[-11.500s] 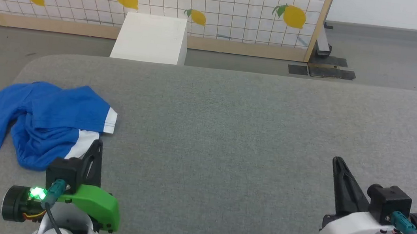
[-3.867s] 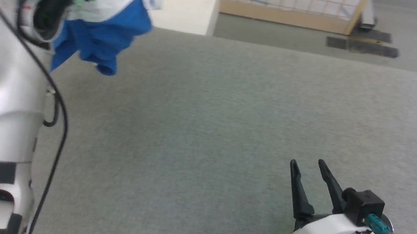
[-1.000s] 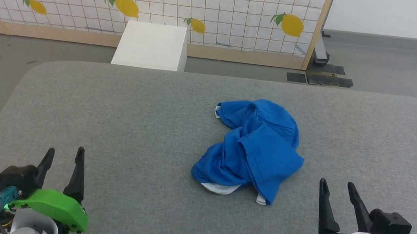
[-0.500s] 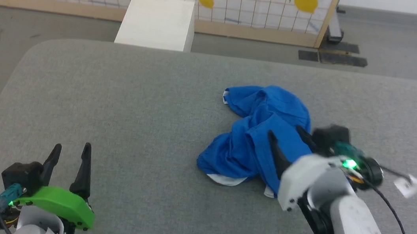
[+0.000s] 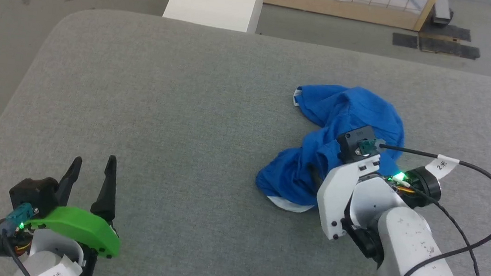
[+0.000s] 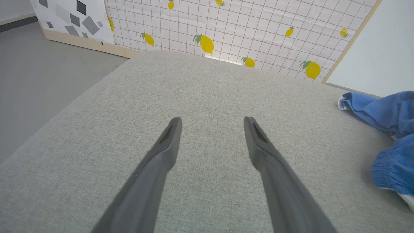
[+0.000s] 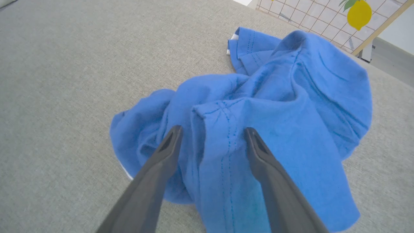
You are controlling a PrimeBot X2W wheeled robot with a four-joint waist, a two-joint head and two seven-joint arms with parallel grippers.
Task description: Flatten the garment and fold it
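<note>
While fingers (image 7: 152, 181) gape, right end effector (image 7: 213, 128) straddles garment (image 7: 300, 94).

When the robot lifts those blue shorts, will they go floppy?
Probably floppy: the shorts lie crumpled in soft folds on the grey surface, so they'd likely droop. Likely light too, being thin cloth. The right gripper, open astride a stitched ridge, may lift only one layer.

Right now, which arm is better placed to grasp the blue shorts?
Right: the right gripper is open over the garment, a fold between its fingers. The left gripper is open but far from it.
</note>
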